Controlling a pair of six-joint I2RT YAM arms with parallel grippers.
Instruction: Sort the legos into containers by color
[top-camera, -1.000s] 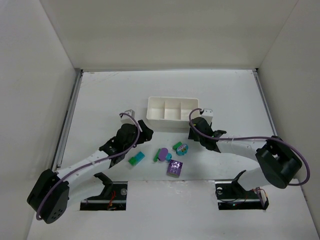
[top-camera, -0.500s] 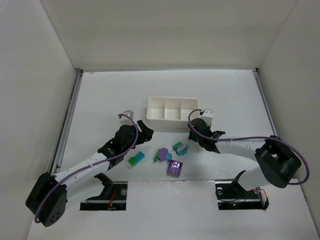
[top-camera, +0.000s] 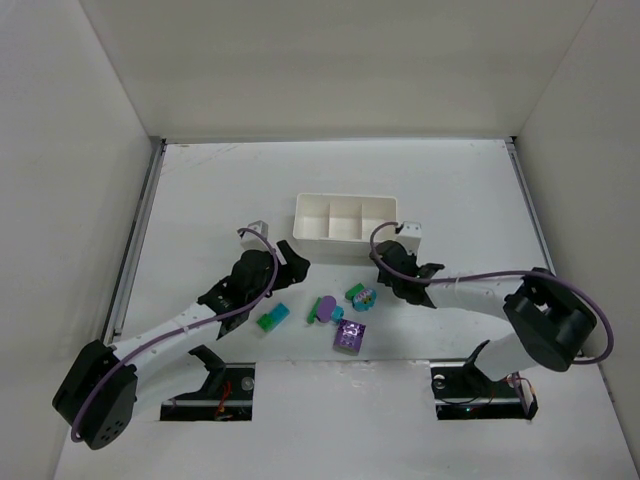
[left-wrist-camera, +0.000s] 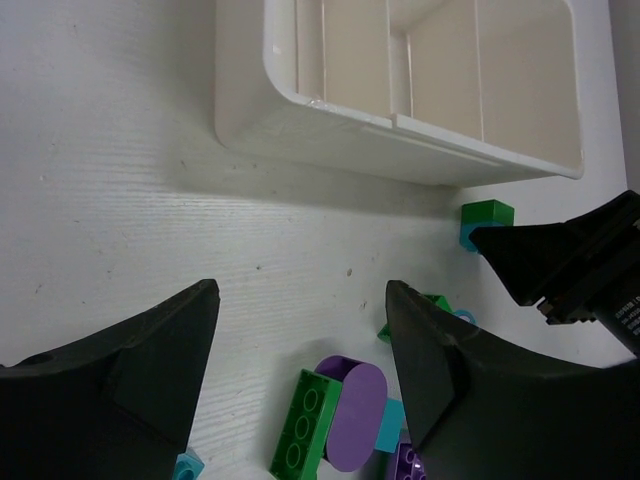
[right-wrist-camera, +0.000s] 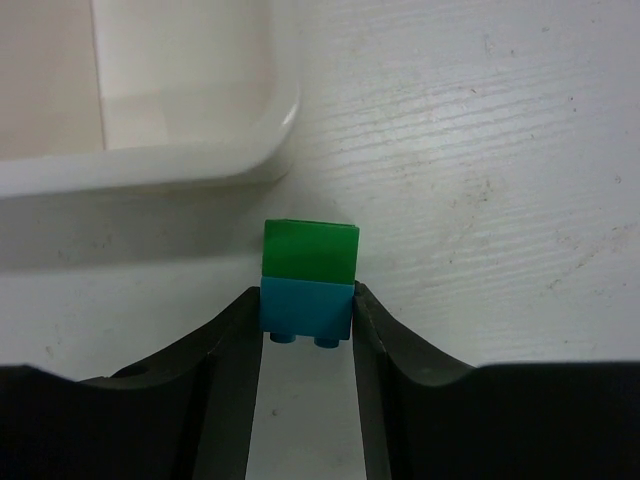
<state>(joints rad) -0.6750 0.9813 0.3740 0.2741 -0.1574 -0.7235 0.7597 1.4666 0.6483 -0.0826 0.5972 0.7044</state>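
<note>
2 glossy square bricks (right-wrist-camera: 309, 278), green atop teal, clamped in right hand (right-wrist-camera: 306, 316).

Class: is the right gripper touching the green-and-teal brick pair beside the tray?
Touching. In the right wrist view the right gripper has both fingers flush against the green-and-teal brick pair, no gap.

The brick (right-wrist-camera: 308, 280) between my right fingers (right-wrist-camera: 225, 380) is smooth, faintly shiny plastic; the fingers themselves look like matt black plastic. Beyond them, the tray (right-wrist-camera: 200, 160) is glossy white plastic. The table (right-wrist-camera: 480, 150) beneath is matt white, finely grained and scuffed.
</note>
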